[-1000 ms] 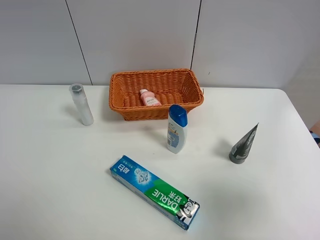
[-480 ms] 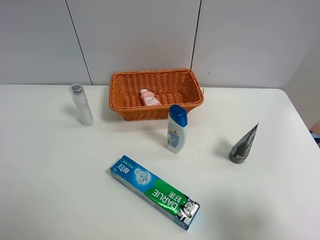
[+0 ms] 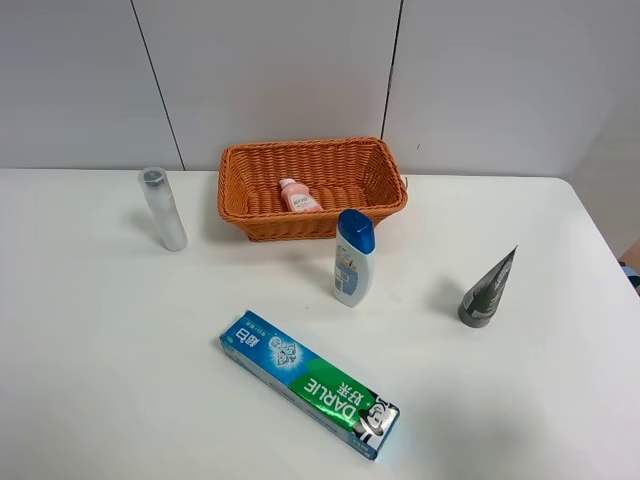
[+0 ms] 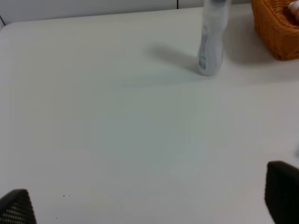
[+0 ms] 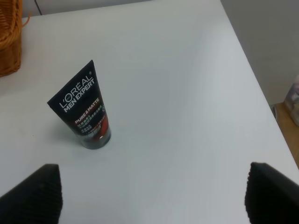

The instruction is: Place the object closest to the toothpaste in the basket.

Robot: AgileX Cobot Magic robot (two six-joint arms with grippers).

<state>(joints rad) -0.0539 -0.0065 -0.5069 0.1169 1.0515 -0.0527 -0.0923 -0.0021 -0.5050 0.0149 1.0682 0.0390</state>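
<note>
A white surface (image 3: 120,340) runs back to a pale panelled wall, and on it we find the Darlie toothpaste box (image 3: 308,383) lying flat near the front. The thing nearest to it is, by our reckoning, the blue-capped white bottle (image 3: 353,258), standing upright between the toothpaste and the wicker basket (image 3: 380,170), just in front of the basket's near wall. A small pink bottle (image 3: 296,196) lies inside the basket

We judge the task not yet begun: nothing is held and neither arm shows in the high view. The left pincer (image 4: 149,205) stands wide over bare surface, a silver bottle (image 4: 211,39) beyond it; the right pincer (image 5: 152,193) also stands wide, facing a L'Oréal tube (image 5: 86,112). The blue-capped bottle appears in neither wrist view, so it lies well apart from both. Next we must bring one pincer across to it and close around its body
</note>
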